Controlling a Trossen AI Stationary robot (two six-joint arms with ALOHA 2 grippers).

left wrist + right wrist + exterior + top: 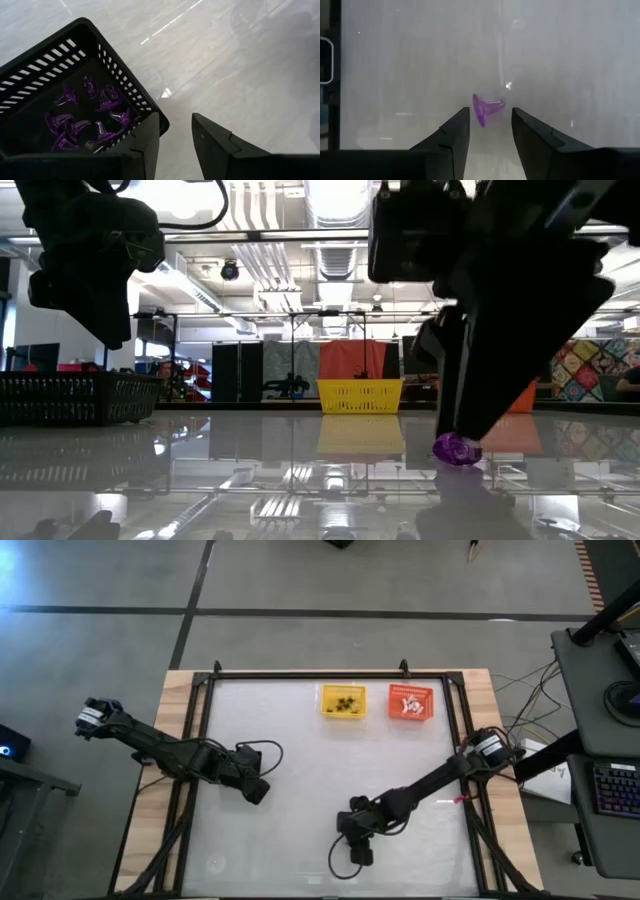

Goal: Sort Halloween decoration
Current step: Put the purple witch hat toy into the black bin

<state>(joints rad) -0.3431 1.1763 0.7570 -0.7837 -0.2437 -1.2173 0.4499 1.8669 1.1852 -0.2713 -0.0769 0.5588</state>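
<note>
One purple trinket (485, 109) of the Halloween decoration lies on the glossy table near its front edge, also seen in the low view (457, 448). My right gripper (490, 112) is open and slants down over it, one fingertip on either side with a small gap to each. My left gripper (175, 117) hangs open over the table's left part, just above the corner of a black mesh basket (75, 65). That basket stands on the table and holds several purple trinkets (85, 125). Nothing is between the left fingers.
At the far edge stand a yellow basket (343, 701) with black trinkets and an orange basket (410, 702) with white ones. A dark frame (330, 675) runs around the table top. The stretch of table (300, 770) between the two arms is bare.
</note>
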